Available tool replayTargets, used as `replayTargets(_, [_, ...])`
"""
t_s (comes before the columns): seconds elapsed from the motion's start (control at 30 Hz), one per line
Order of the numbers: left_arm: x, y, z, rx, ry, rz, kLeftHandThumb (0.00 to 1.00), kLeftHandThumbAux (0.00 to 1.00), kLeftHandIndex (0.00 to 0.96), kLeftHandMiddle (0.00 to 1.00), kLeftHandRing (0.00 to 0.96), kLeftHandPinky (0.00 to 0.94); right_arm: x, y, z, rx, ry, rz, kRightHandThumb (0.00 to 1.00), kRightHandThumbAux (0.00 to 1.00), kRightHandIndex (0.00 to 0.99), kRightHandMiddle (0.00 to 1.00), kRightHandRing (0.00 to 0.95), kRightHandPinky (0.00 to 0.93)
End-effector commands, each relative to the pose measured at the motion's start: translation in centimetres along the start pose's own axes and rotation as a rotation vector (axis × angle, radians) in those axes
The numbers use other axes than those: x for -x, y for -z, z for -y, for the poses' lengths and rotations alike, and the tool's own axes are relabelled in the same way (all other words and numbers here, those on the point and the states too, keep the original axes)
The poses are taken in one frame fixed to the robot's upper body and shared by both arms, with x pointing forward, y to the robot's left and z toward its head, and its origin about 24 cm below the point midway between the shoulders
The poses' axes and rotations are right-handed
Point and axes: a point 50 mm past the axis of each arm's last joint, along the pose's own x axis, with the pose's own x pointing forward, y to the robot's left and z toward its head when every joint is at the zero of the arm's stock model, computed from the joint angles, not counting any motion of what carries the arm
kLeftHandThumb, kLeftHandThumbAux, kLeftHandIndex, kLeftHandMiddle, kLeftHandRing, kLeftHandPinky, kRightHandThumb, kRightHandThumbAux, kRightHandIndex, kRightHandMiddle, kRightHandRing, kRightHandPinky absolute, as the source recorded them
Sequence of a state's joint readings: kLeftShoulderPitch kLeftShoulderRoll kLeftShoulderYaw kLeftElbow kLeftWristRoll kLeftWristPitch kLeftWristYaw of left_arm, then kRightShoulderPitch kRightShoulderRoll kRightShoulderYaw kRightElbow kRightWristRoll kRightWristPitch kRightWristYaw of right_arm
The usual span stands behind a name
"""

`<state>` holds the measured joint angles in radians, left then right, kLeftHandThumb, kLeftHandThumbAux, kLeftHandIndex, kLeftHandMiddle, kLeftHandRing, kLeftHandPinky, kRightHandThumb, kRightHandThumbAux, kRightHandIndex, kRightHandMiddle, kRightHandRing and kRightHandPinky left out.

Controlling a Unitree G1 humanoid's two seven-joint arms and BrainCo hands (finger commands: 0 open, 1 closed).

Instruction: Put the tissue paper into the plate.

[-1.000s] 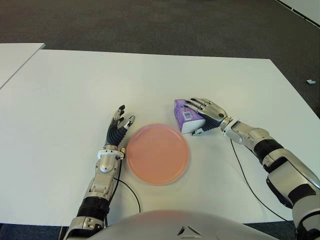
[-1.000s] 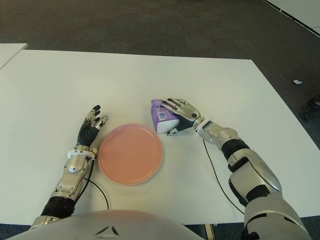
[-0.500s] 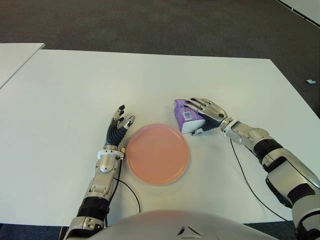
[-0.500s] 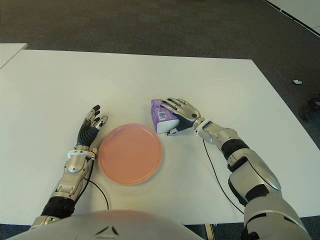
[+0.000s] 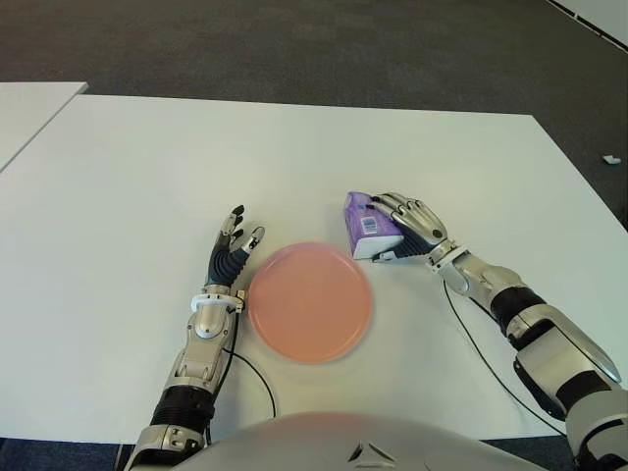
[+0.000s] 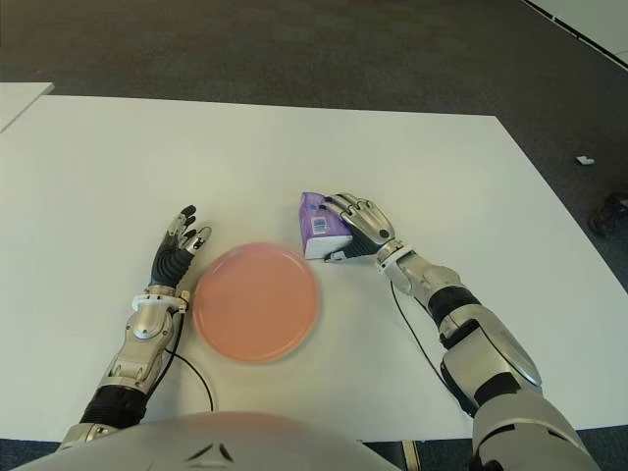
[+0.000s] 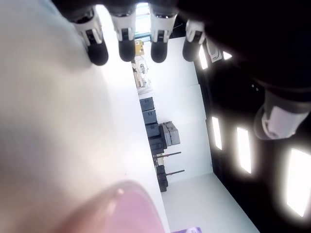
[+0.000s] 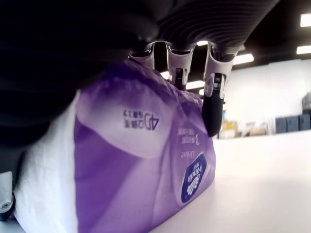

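White table (image 5: 147, 177) — dark carpet (image 5: 294, 44)

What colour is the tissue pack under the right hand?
Purple with white ends, the soft plastic tissue pack shows best in the right wrist view, under the right hand.

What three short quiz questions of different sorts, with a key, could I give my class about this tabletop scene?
1. True or false: the tissue pack already lies in the pink plate.
2. Which hand covers the tissue pack? A) left hand B) right hand
3. Fill in: the left hand shows beside the plate, on the robot's ____ side of it.

Key
1. False: the pack sits on the white table, beyond the plate's rim.
2. B: the right hand wraps its fingers over the pack.
3. left
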<state>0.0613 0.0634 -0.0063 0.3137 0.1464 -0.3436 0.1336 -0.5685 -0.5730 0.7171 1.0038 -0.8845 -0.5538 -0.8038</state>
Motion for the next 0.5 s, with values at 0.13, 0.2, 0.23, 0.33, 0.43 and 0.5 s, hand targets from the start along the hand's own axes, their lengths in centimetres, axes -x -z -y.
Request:
replayTargets(0.13, [0.49, 0.77, -0.22, -0.005, -0.005, -0.038, 0.0, 0.428, 0.0, 0.0, 0.0, 0.0, 2.29, -1.43, -3.14, 0.009, 0.009, -0.059, 0.779, 0.699, 0.766, 0.832, 0.833, 0.864])
replayTargets(0.2, [0.51, 0.77, -0.22, -0.006, -0.004, -0.038, 0.0, 0.429, 0.0, 0.0, 0.0, 0.0, 2.24, -1.53, -3.07, 0.003, 0.028, -0.057, 0.837, 0.692, 0.789, 0.847, 0.847, 0.877])
replayTargets(0.23, [0.51, 0.77, -0.22, -0.007, -0.004, -0.039, 0.0, 0.429, 0.0, 0.0, 0.0, 0.0, 2.24, -1.55, -3.06, 0.002, 0.032, -0.057, 0.865, 0.688, 0.799, 0.854, 0.853, 0.882])
replayTargets(0.33, [0.52, 0.77, -0.24, -0.007, -0.006, -0.04, 0.0, 0.432, 0.0, 0.0, 0.0, 0.0, 2.27, -1.63, -3.06, -0.005, 0.045, -0.059, 0.91, 0.68, 0.814, 0.865, 0.862, 0.887])
replayTargets(0.43, [0.53, 0.8, -0.26, -0.003, -0.006, -0.046, 0.0, 0.434, 0.0, 0.0, 0.0, 0.0, 2.32, -1.67, -3.08, -0.005, 0.058, -0.065, 0.942, 0.671, 0.819, 0.87, 0.864, 0.885])
replayTargets(0.5, [0.52, 0.83, -0.26, 0.0, -0.004, -0.051, 0.0, 0.433, 0.0, 0.0, 0.0, 0.0, 2.32, -1.72, -3.09, -0.004, 0.063, -0.064, 0.95, 0.67, 0.819, 0.872, 0.866, 0.885])
